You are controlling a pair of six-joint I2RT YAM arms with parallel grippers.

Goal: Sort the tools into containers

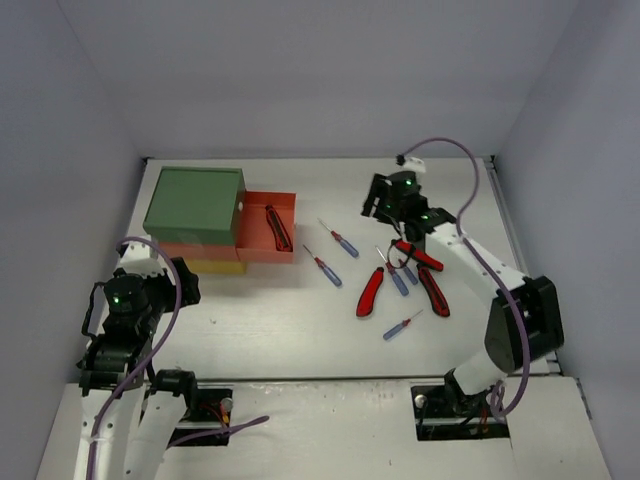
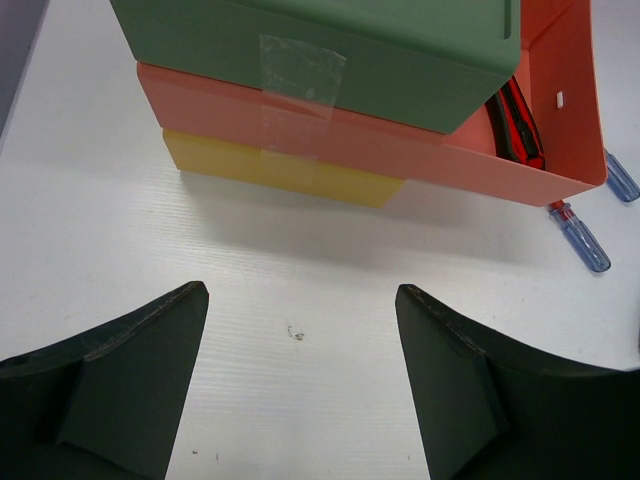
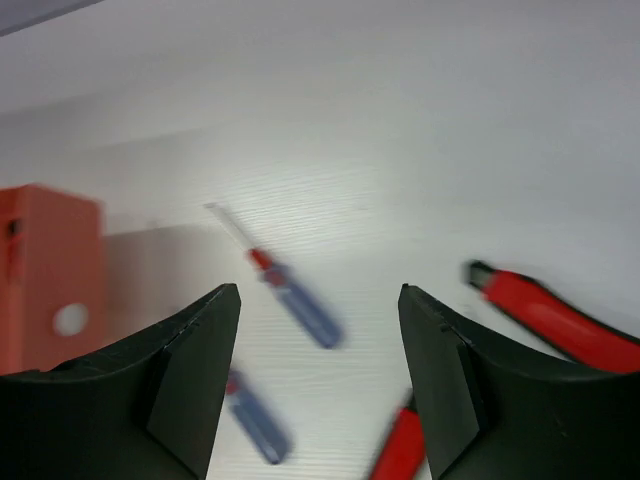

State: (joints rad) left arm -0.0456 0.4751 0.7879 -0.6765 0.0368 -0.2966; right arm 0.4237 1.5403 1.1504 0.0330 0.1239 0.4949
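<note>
The containers are one small cabinet with a green top [image 1: 195,203], an orange-red middle drawer [image 1: 262,243] pulled out to the right, and a yellow bottom [image 1: 215,267]. A red-and-black utility knife [image 1: 278,228] lies in the orange-red drawer. Right of it on the table lie small blue-and-red screwdrivers [image 1: 341,241] [image 1: 326,269] and red utility knives [image 1: 370,292] [image 1: 433,290]. My right gripper [image 1: 385,208] hovers open and empty above them, with a screwdriver [image 3: 295,300] showing between its jaws. My left gripper [image 2: 300,300] is open and empty, facing the cabinet's green top [image 2: 320,50].
Another screwdriver [image 1: 402,325] lies nearer the front, and two more [image 1: 396,276] sit among the red knives. The white table ends at walls behind and to both sides. A purple cable arcs over my right arm.
</note>
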